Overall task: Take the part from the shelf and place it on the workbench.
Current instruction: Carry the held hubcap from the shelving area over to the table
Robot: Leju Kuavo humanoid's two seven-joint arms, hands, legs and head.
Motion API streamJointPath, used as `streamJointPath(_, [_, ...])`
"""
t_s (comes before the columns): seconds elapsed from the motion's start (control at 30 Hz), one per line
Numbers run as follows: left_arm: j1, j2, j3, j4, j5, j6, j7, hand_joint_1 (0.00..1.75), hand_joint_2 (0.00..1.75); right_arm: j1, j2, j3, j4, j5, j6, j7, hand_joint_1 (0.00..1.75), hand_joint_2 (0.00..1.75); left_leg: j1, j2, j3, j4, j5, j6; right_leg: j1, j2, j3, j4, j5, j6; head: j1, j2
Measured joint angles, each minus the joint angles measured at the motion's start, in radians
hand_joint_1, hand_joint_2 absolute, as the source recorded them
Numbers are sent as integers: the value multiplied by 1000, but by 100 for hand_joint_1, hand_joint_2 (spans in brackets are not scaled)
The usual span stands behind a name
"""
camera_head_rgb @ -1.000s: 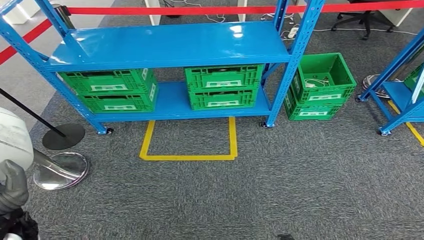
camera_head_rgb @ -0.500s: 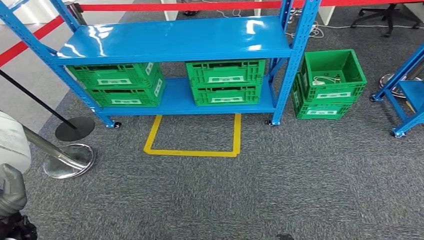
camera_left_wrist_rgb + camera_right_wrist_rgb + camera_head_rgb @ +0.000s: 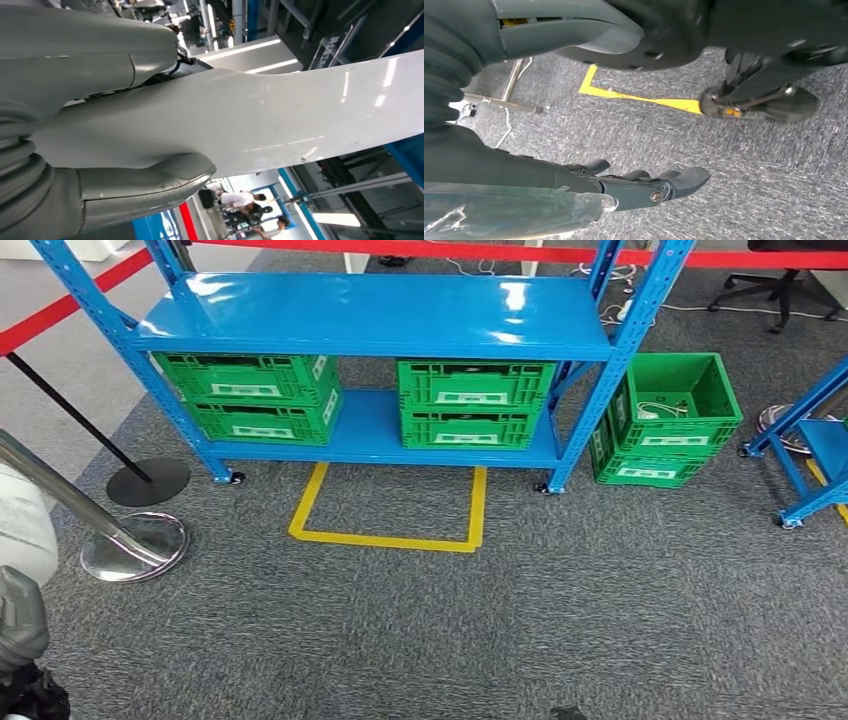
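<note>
We face the blue shelf (image 3: 370, 315) holding green crates (image 3: 475, 402); our right hand (image 3: 634, 187) hangs empty, fingers apart; left hand (image 3: 100, 125) state unclear.

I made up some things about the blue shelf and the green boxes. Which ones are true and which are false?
1. Four green crates sit on the lower level of the blue shelf. True.
2. The shelf's top level is full of boxes. False: it is bare blue metal.
3. Two more green crates stand on the carpet beside the shelf. True.
4. The yellow tape outline on the floor is a circle. False: it has straight sides and square corners, open toward the shelf.
5. The right hand is holding a part. False: it holds nothing, its fingers apart.
</note>
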Motion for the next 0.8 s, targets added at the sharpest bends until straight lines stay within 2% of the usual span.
streamJointPath(0.03, [0,0,0,0,0,0,0,175,175,1,-1,1,0,1,0,0,0,175,-1,-6,0,0,1,1,0,1,-15,34,-7,1,0,0])
streamJointPath(0.07, [0,0,0,0,0,1,0,175,175,1,-2,2,0,2,1,0,0,175,-1,-15,0,0,1,1,0,2,-12,32,5,2,0,0])
streamJointPath(0.1, [1,0,0,0,0,1,0,175,175,2,-2,3,0,3,2,-1,0,175,-1,-24,1,1,2,1,0,5,9,-8,35,1,0,0])
streamJointPath(0.13, [1,0,0,0,-1,1,0,175,175,2,-3,4,0,3,3,-1,0,175,-1,-35,1,1,3,0,-1,16,43,-77,72,0,0,0])
streamJointPath(0.2, [-1,0,0,0,-1,2,0,175,175,2,-3,4,0,4,6,-2,0,175,-2,-55,-2,5,6,-6,-5,61,104,-199,111,-8,0,0])
streamJointPath(0.23, [-1,0,0,0,-1,2,0,175,175,1,-4,5,0,4,7,-2,0,175,-1,-64,-6,6,9,-11,-6,76,120,-229,116,-12,0,0])
streamJointPath(0.27, [-1,0,0,0,-1,2,0,175,175,1,-4,6,0,4,8,-3,0,175,0,-73,-11,6,13,-17,-6,82,126,-238,113,-17,-1,0])
streamJointPath(0.33, [1,0,0,0,-2,2,0,175,175,1,-3,9,0,4,9,-4,0,175,3,-91,-18,4,20,-28,-6,60,130,-244,121,-29,0,0])
streamJointPath(0.37, [1,0,0,0,-2,2,0,175,175,1,-3,10,0,4,9,-4,0,175,2,-85,-23,12,14,-34,-8,49,131,-248,125,-35,-3,0])
streamJointPath(0.4, [1,0,0,0,-2,3,0,175,175,1,-3,10,0,4,9,-5,0,175,1,-68,-37,38,-3,-41,-12,36,133,-253,128,-40,-7,0])
streamJointPath(0.47, [-1,0,-1,0,-2,4,0,175,175,1,-3,10,0,4,9,-7,0,175,5,-18,-92,151,-65,-56,-14,10,133,-257,131,-44,-15,0])
streamJointPath(0.5, [-2,0,-1,0,-2,4,0,175,175,2,-3,10,0,4,9,-7,0,175,10,-4,-126,220,-93,-63,-15,-4,132,-257,131,-45,-16,0])
streamJointPath(0.53, [-1,0,-1,0,-1,4,0,175,175,3,-3,10,0,4,9,-7,0,175,15,3,-150,268,-105,-68,-16,-18,132,-257,130,-45,-16,0])
streamJointPath(0.57, [0,-1,-1,0,-1,4,0,175,175,4,-3,10,0,4,9,-7,0,175,21,6,-157,282,-100,-73,-17,-32,132,-257,129,-44,-16,0])
streamJointPath(0.6, [0,0,-1,0,-1,4,0,175,175,4,-3,10,0,4,9,-7,0,175,26,11,-142,255,-76,-78,-20,-44,133,-257,128,-42,-16,0])
streamJointPath(0.63, [0,0,-1,0,-1,4,0,175,175,3,-3,10,0,4,9,-7,0,175,30,23,-110,195,-41,-83,-22,-56,135,-257,126,-37,-16,0])
streamJointPath(0.67, [0,-1,-1,0,-2,4,0,175,175,2,-4,10,0,4,9,-7,0,175,33,50,-70,123,-11,-88,-23,-65,138,-256,124,-31,-18,0])
streamJointPath(0.7, [-2,-1,-2,0,-2,5,0,175,175,1,-6,11,-1,4,10,-8,0,175,34,72,-36,60,9,-87,-22,-73,140,-255,120,-24,-20,0])
streamJointPath(0.73, [-2,-1,-2,0,-2,5,0,175,175,1,-7,11,-1,4,11,-8,0,175,33,88,-15,21,16,-82,-19,-80,143,-256,117,-16,-20,0])
streamJointPath(0.77, [-2,-1,-2,0,-1,6,0,175,175,1,-8,11,-2,5,12,-8,0,175,30,94,-7,4,15,-74,-16,-88,146,-258,114,-9,-20,0])
streamJointPath(0.8, [-1,-1,-2,0,-1,6,0,175,175,0,-8,11,-2,5,13,-9,0,175,27,81,-9,1,14,-62,-15,-98,151,-262,114,-2,-18,0])
